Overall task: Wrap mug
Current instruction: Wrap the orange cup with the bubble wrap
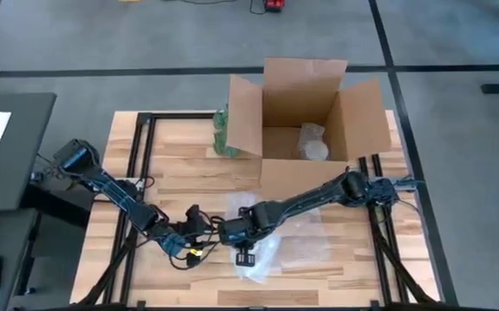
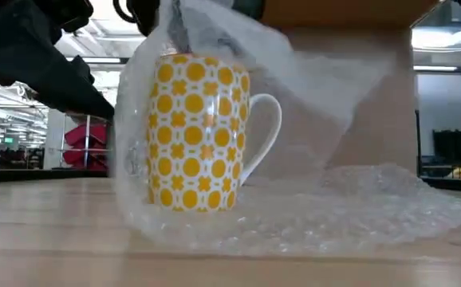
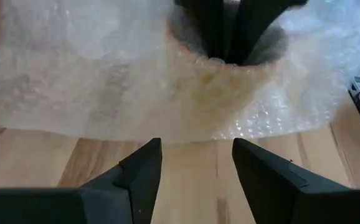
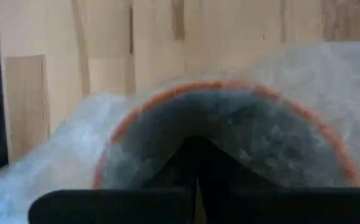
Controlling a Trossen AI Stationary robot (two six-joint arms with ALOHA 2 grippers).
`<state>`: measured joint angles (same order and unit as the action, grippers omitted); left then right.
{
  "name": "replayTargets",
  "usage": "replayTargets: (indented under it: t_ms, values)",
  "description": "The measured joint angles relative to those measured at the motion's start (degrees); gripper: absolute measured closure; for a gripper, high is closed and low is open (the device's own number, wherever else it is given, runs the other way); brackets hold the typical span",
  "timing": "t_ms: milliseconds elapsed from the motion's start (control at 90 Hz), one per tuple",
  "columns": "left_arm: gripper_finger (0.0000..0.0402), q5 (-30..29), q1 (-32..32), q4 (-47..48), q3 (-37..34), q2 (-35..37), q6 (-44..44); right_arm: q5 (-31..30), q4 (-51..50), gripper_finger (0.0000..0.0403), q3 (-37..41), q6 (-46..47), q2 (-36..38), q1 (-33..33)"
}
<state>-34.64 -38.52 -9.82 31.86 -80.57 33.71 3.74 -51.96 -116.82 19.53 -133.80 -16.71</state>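
We list one mug point(image 2: 195, 131): white, yellow flower pattern, upright under bubble wrap point(image 2: 334, 199) near the table's point(image 1: 189, 164) front edge; right gripper point(image 1: 235, 231) pinches wrap inside its mouth; left gripper point(image 3: 195, 165) spread.

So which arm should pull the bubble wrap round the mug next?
Probably left. The left gripper is open and free, right beside the edge of the bubble wrap. The right gripper is busy, poked down inside the yellow-patterned mug.
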Motion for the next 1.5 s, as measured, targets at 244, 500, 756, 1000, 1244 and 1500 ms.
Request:
replayTargets:
  t_ms: [244, 500, 756, 1000, 1244, 1500]
  values:
    - [0.0222, -0.02, 0.0, -0.08, 0.0, 0.02, -0.04, -1.93, 0.12, 0.0403, -2.36, -2.06, -0.19, -0.04]
    - [0.0222, 0.23, -0.07, -0.17, 0.0, 0.02, -0.04, -2.33, -5.32, 0.0355, -9.79, -3.02, -0.22, -0.02]
    - [0.0222, 0.66, -0.07, -0.13, 0.0, 0.02, -0.04, -2.35, -11.91, 0.0284, -16.24, -3.38, -0.2, -0.02]
    - [0.0222, 1.15, -0.07, -0.02, 0.0, 0.02, -0.04, -2.35, -15.52, 0.0288, -18.06, -3.56, -0.07, -0.54]
    - [0.0222, 1.45, -0.07, -0.35, 0.0, 0.02, -0.07, -2.36, -16.17, 0.0284, -18.05, -4.59, -0.23, -0.91]
    - [0.0222, 3.33, -0.52, -11.59, 0.0, 0.02, -7.83, -3.88, -17.88, 0.0255, -18.05, -6.58, -0.24, -0.65]
